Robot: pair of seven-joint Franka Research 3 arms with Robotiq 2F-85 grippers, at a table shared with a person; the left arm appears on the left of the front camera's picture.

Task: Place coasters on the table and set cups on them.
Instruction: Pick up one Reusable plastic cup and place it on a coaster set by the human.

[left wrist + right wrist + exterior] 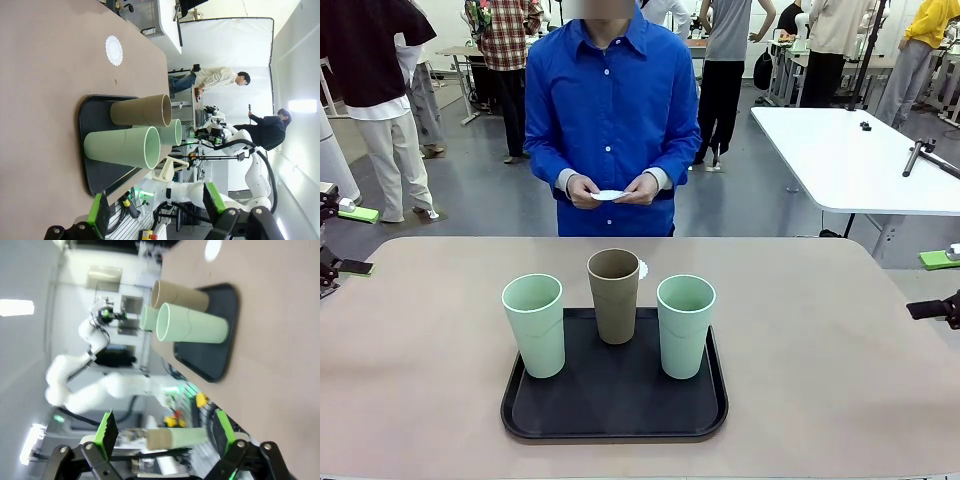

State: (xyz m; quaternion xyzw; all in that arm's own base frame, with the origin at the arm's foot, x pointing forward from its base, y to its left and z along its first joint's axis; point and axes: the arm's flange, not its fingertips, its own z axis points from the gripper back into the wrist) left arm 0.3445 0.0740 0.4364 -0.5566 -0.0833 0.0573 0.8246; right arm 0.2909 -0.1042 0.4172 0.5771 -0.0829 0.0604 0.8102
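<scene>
Left pincer (155,210): jaws wide, nothing in them, parked off the left side of the tray (615,425). Right pincer (165,434) is the same: wide, empty, off the tray's right side. Both are well apart from the cups.

On the tray, all upright:
- brown cup (614,295) at far middle
- left mint cup (533,325) at near left
- right mint cup (685,325) at near right

One coaster (114,50) lies flat on the bench (420,380) just beyond the tray's far edge, behind the brown cup. The person across from the tray has a second coaster (608,195) between their hands (642,187), not yet laid down.

My read: coaster-laying stage, no cup set yet. I'd hold both arms until the hands are off the bench. Then I'd take the brown cup first, since it's nearest the laid coaster. The cups taper, so I'd grip the upper-mid wall squarely. Lift straight up over the tray's rim and lower centred on the disc. The coaster looks thin and light, so any sideways slide at touchdown will likely drag it.
</scene>
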